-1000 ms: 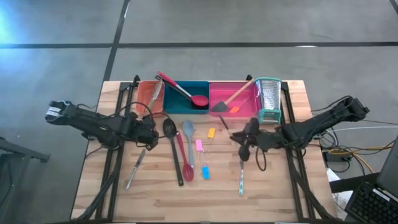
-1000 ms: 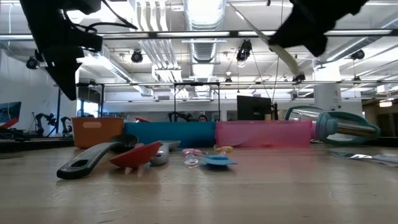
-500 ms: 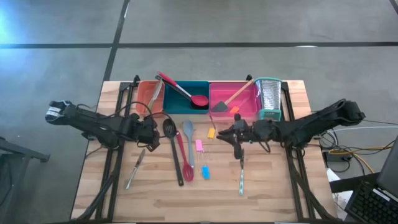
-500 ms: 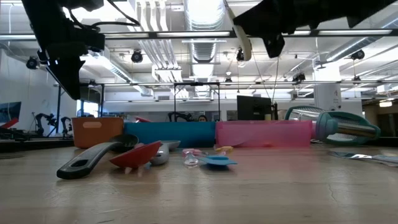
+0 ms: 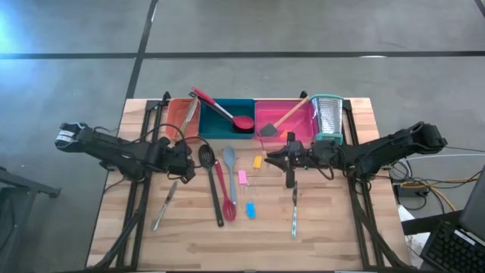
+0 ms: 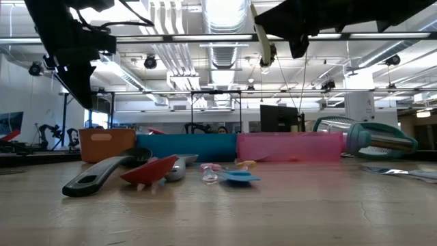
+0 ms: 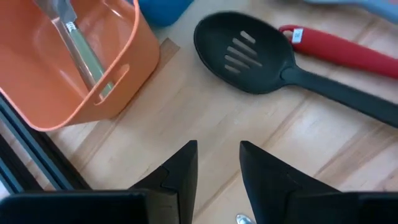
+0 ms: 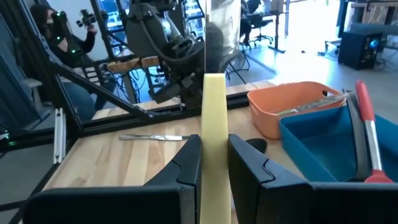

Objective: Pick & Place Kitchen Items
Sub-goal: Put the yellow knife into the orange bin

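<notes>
Pale yellow and flat-bladed, a slim utensil (image 8: pixel 214 146) sits clamped between the fingers of the right hand (image 5: pixel 289 161), which hangs in the air just in front of the pink tray (image 5: pixel 301 130), toward the bench's near edge (in the low view the tool's cream handle stands up against the ceiling lights). Left of the pink tray along the same row are the teal tray (image 5: pixel 227 129) with a red spoon (image 5: pixel 223 111) across it, then the orange tray (image 5: pixel 177 126) holding a knife (image 7: pixel 79 51). Far left of the pink tray, beside the orange tray, the left hand (image 7: pixel 215 163) hovers over bare bench (image 5: pixel 189 235) with its fingers slightly apart on nothing, a black slotted spoon (image 7: pixel 249 53) lying just ahead of it
</notes>
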Robot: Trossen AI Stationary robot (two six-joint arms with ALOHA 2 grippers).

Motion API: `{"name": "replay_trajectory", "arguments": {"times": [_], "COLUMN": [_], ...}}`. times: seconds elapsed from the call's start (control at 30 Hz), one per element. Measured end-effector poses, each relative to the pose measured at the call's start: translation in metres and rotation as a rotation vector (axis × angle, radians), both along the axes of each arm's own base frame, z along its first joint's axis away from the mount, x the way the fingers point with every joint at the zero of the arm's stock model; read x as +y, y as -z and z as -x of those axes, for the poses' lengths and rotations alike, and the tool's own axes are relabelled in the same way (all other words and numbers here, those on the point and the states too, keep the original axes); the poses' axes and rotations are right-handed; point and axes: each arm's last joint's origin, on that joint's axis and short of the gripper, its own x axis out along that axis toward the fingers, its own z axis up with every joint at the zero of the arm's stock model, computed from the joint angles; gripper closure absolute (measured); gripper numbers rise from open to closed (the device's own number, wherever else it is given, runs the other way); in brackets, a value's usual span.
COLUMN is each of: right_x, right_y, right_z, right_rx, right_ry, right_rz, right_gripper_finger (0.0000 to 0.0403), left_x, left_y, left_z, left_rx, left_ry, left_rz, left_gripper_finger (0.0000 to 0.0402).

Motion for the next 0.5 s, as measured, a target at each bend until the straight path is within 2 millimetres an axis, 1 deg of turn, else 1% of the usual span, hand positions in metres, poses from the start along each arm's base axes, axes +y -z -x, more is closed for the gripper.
{"name": "replay_trajectory", "arguments": {"times": [0.07, 0.17, 0.23, 0.3, 0.37, 0.43, 0.5], "right_x": [0.0, 0.0, 0.0, 0.0, 0.0, -0.001, -0.002], "right_y": [0.0, -0.001, -0.003, -0.004, -0.006, -0.009, -0.011], "right_z": [0.0, 0.0, 0.0, 0.0, 0.0, 0.0, 0.001], "right_rx": [0.001, -0.01, -0.03, -0.042, -0.059, -0.092, -0.132], "right_ry": [-0.002, -0.002, -0.002, -0.002, 0.018, 0.045, 0.053], "right_rz": [0.014, 0.033, 0.044, 0.062, 0.085, 0.107, 0.132], "right_gripper_finger": [0.0362, 0.0362, 0.0362, 0.0362, 0.0362, 0.0362, 0.0362], "left_x": [0.001, 0.002, 0.002, 0.004, 0.006, 0.006, 0.004], "left_y": [0.002, 0.011, 0.019, 0.026, 0.031, 0.033, 0.032], "left_z": [-0.002, -0.006, -0.009, -0.014, -0.022, -0.031, -0.041], "left_rx": [-0.052, -0.126, -0.154, -0.2, -0.283, -0.405, -0.543], "left_ry": [-0.043, -0.085, -0.061, -0.01, 0.013, 0.035, 0.097], "left_rz": [-0.034, -0.069, -0.085, -0.155, -0.224, -0.27, -0.315], "left_gripper_finger": [0.028, 0.0279, 0.0278, 0.0278, 0.0278, 0.0278, 0.0278]}}
